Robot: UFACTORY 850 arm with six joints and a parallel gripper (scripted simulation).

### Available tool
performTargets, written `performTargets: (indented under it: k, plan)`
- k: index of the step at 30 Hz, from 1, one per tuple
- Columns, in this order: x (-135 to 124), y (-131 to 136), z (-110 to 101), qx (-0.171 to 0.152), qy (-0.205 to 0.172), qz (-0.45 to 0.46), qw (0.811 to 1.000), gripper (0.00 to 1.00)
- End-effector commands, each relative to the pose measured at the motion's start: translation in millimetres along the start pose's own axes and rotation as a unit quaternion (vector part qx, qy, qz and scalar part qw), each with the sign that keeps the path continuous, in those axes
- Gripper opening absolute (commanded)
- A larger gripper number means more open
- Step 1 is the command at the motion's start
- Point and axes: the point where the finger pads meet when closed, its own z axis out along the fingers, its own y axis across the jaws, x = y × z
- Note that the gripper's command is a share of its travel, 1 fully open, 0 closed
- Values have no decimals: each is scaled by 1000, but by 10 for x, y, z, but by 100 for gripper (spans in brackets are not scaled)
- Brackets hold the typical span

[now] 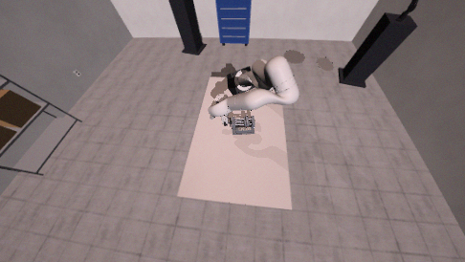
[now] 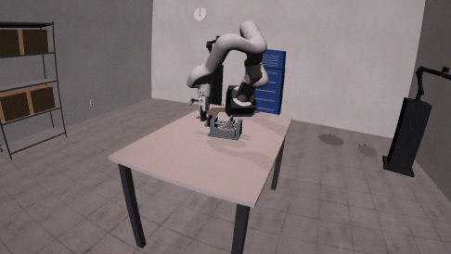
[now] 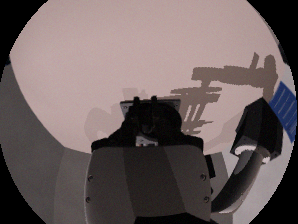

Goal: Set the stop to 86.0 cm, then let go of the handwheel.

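A small grey stop fixture (image 1: 246, 124) (image 2: 227, 126) stands on the pale table (image 1: 230, 177) (image 2: 195, 158), toward its far end. Its handwheel sits at the fixture's left end, mostly hidden by my fingers; it shows as a dark knob in the wrist view (image 3: 152, 117). My gripper (image 1: 224, 120) (image 2: 203, 116) (image 3: 145, 103) reaches down at that left end and is shut on the handwheel. The scale reading is too small to tell.
The arm's black base (image 2: 240, 107) stands at the table's far edge behind the fixture. A blue drawer cabinet (image 1: 232, 19) (image 2: 271, 88) and dark pillars (image 1: 188, 26) stand by the back wall. A shelf rack (image 2: 28, 83) is at the left.
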Motion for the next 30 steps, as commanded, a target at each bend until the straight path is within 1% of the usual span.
performTargets:
  k: [1,11,30]
  plan:
    - [4,46,-36,-1,1,0,1000,6]
    - [3,191,-76,-1,1,0,1000,6]
    - [3,345,-34,-1,1,0,1000,6]
